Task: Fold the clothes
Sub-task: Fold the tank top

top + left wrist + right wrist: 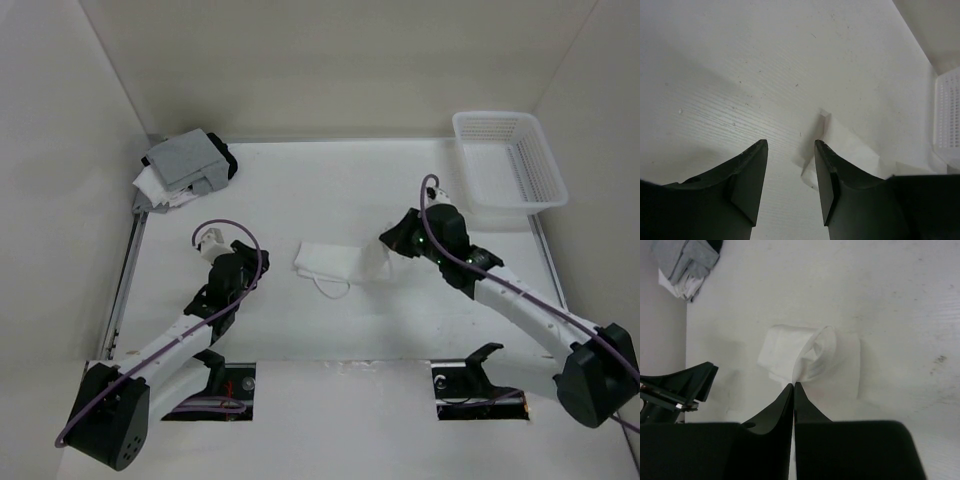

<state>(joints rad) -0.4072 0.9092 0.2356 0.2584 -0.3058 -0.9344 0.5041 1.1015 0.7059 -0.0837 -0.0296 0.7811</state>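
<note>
Pinching a raised fold of the tank top [325, 260], the right gripper [794, 385] has its jaws closed tight on the fabric at the garment's 3 o'clock side. At its 9 o'clock, the left gripper [790, 145] stands partly open, holding nothing. The tank top lies mid-way across the table [330, 190]. Farther off, a folded stack [185, 165] sits at 10 o'clock and a basket [545, 180] at 2 o'clock.

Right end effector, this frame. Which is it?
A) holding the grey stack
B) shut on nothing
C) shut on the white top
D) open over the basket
C: in the wrist view the right end effector has its fingers pressed together on a raised fold of the white tank top. The basket and the grey stack sit well away from it.
</note>
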